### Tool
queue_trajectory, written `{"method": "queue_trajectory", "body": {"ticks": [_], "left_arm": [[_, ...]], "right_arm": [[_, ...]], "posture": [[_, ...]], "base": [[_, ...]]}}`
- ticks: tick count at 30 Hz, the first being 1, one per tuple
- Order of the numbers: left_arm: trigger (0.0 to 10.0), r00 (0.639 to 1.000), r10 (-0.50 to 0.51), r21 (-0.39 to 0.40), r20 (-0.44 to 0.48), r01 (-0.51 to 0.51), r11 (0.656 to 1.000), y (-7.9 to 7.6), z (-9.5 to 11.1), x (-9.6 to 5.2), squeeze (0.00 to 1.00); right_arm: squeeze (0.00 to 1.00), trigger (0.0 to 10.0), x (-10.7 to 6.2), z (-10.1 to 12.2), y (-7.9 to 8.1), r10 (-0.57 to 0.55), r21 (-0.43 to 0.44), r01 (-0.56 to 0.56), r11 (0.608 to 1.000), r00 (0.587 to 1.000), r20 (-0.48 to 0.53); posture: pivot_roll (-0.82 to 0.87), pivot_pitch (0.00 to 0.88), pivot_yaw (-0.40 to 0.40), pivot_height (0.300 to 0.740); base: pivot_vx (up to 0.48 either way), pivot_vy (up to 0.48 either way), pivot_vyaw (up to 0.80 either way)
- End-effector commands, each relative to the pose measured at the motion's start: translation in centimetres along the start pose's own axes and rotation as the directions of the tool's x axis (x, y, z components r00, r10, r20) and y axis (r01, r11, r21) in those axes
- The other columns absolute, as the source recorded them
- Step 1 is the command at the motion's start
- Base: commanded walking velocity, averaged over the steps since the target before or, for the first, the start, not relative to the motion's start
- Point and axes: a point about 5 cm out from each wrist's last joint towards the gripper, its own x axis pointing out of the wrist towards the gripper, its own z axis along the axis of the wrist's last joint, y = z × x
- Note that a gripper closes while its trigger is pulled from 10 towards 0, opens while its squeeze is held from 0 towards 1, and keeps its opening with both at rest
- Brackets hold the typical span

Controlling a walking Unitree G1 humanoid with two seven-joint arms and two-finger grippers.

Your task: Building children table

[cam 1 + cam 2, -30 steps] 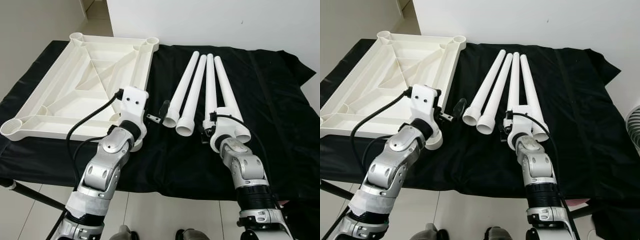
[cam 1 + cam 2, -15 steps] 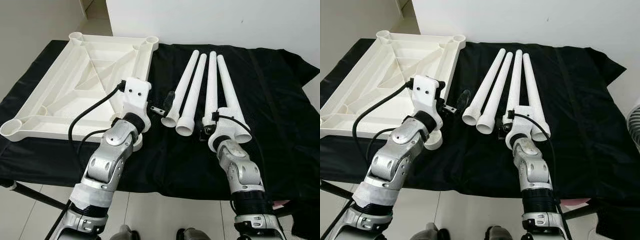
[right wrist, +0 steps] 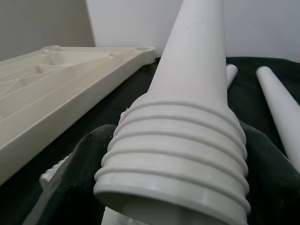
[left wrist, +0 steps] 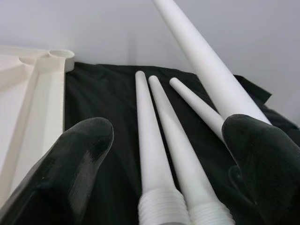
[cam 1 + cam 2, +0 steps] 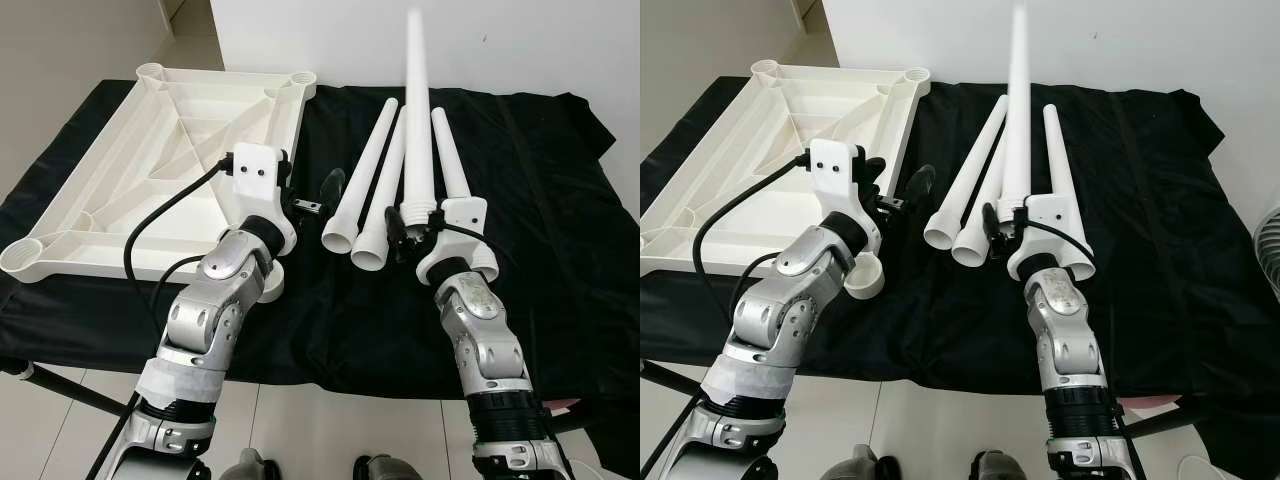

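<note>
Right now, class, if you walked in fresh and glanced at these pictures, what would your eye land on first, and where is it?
The white table leg tilted up at a slant, gripped at its threaded end by the right gripper, draws the eye first. Three more legs lie side by side on the black cloth beneath it. To the left lies the upturned white tabletop, with the left gripper open beside it.

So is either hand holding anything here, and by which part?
The right hand holds one white table leg at an upward slant by its threaded end. The left hand is open, holding nothing.
</note>
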Motion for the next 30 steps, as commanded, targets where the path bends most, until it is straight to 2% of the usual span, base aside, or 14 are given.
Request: {"method": "queue_trajectory", "body": {"ticks": [1,2,5,6,7,8,9,11,13,14,15,21,24,30], "left_arm": [[10.0,0.98,-0.197,-0.034,0.005,0.197,0.98,-0.9,0.5,0.0,1.0],[10.0,0.98,-0.197,-0.034,0.005,0.197,0.98,-0.9,0.5,0.0,1.0],[10.0,0.975,-0.22,-0.125,-0.025,0.215,0.969,-0.5,0.8,0.2,1.0],[10.0,0.974,-0.224,-0.155,-0.031,0.217,0.964,-0.4,0.9,0.3,0.87],[10.0,0.973,-0.228,-0.174,-0.033,0.219,0.96,-0.3,1.0,0.3,0.0],[10.0,0.973,-0.228,-0.174,-0.033,0.219,0.96,-0.3,1.0,0.3,0.0],[10.0,0.966,-0.258,-0.213,-0.034,0.245,0.946,-0.4,1.2,0.3,0.0],[10.0,0.966,-0.258,-0.213,-0.034,0.245,0.946,-0.4,1.2,0.3,0.0],[10.0,0.947,-0.32,-0.273,-0.038,0.298,0.915,-0.6,1.7,0.3,0.0],[10.0,0.947,-0.32,-0.273,-0.038,0.298,0.915,-0.6,1.7,0.3,0.0],[10.0,0.931,-0.36,-0.324,-0.058,0.323,0.889,-0.7,1.7,0.3,0.0],[10.0,0.918,-0.383,-0.359,-0.101,0.325,0.875,-0.5,1.6,0.4,0.0],[10.0,0.905,-0.413,-0.422,-0.102,0.337,0.842,-0.4,1.9,0.5,0.0],[10.0,0.915,-0.377,-0.435,-0.141,0.286,0.854,0.7,2.4,1.3,0.0]], "right_arm": [[0.0,10.0,-0.3,0.4,0.6,0.049,-0.031,-0.047,0.998,0.998,0.046],[0.0,10.0,-0.3,0.4,0.6,0.049,-0.031,-0.047,0.998,0.998,0.046],[0.0,10.0,-1.2,0.5,1.4,0.167,-0.092,-0.158,0.983,0.981,0.102],[0.0,10.0,-1.5,0.4,1.7,0.203,-0.114,-0.19,0.975,0.973,0.11],[0.0,10.0,-1.7,0.4,1.8,0.223,-0.127,-0.209,0.97,0.968,0.113],[0.0,10.0,-1.7,0.4,1.8,0.223,-0.127,-0.209,0.97,0.968,0.113],[0.0,10.0,-1.8,0.2,2.2,0.258,-0.145,-0.242,0.959,0.96,0.109],[0.0,10.0,-1.8,0.2,2.2,0.258,-0.145,-0.242,0.959,0.96,0.109],[0.0,10.0,-2.1,-0.2,2.8,0.325,-0.166,-0.306,0.937,0.94,0.1],[0.0,10.0,-2.1,-0.2,2.8,0.325,-0.166,-0.306,0.937,0.94,0.1],[0.0,10.0,-2.3,-0.3,3.3,0.365,-0.187,-0.343,0.92,0.925,0.101],[0.0,10.0,-2.5,-0.5,4.3,0.428,-0.209,-0.401,0.892,0.898,0.103],[0.0,10.0,-2.7,-0.6,4.9,0.466,-0.233,-0.433,0.871,0.878,0.109],[0.0,10.0,-3.3,-0.8,5.3,0.511,-0.273,-0.469,0.84,0.853,0.105]], "posture": [[-0.14,0.075,0.067,0.74],[-0.14,0.075,0.067,0.74],[-0.14,0.083,0.074,0.74],[-0.14,0.083,0.074,0.74],[-0.14,0.083,0.074,0.74],[-0.14,0.083,0.074,0.74],[-0.14,0.09,0.079,0.74],[-0.14,0.09,0.079,0.74],[-0.14,0.092,0.079,0.74],[-0.14,0.092,0.079,0.74],[-0.13,0.094,0.082,0.74],[-0.14,0.095,0.087,0.74],[-0.14,0.094,0.091,0.74],[-0.14,0.094,0.09,0.74]], "base": [[0.0,0.0,0.0],[0.0,0.0,0.0],[0.0,0.0,0.0],[0.0,0.0,0.0],[0.0,0.0,0.0],[0.0,0.0,0.0],[0.0,0.0,0.0],[0.0,0.0,0.0],[0.0,0.0,0.0],[0.0,0.0,0.0],[0.0,0.0,0.0],[0.0,0.0,0.0],[0.0,0.0,0.0],[0.0,0.0,0.0]]}}
